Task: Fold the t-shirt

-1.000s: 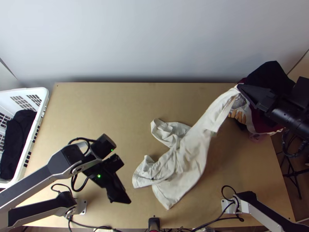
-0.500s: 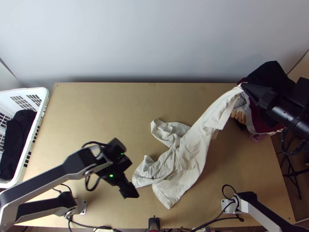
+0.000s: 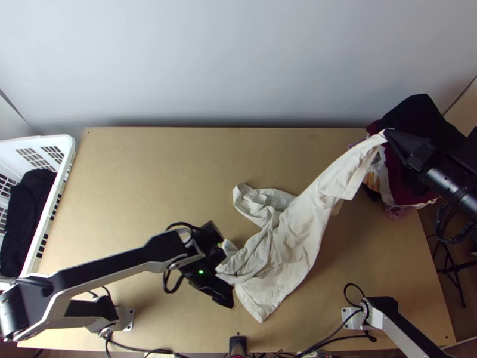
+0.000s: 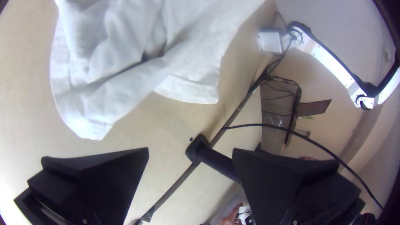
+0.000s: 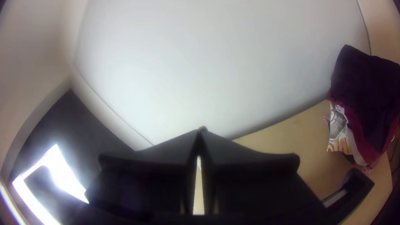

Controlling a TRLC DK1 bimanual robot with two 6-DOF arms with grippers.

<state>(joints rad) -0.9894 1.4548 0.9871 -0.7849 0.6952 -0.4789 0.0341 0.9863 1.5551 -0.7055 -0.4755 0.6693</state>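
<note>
The cream t-shirt [image 3: 286, 250] lies bunched on the table, one end lifted toward the upper right. My right gripper [image 3: 387, 132] is shut on that raised end; in the right wrist view the fingertips of the right gripper [image 5: 201, 130] meet. My left gripper [image 3: 229, 301] is at the shirt's lower left, beside its crumpled edge. In the left wrist view the left gripper [image 4: 190, 152] stands open, nothing between its fingers, with the white-looking shirt [image 4: 125, 71] lying a little way from them.
At the table's [image 3: 149, 179] right back corner is a heap of dark and maroon clothes [image 3: 417, 119]. A white basket [image 3: 65, 155] with black cloth stands at the left. A black post [image 3: 237, 345] and cables line the near edge.
My left gripper has travelled right, up to the shirt's lower left edge. My right gripper has shifted slightly right, drawing the held end of the shirt along.
</note>
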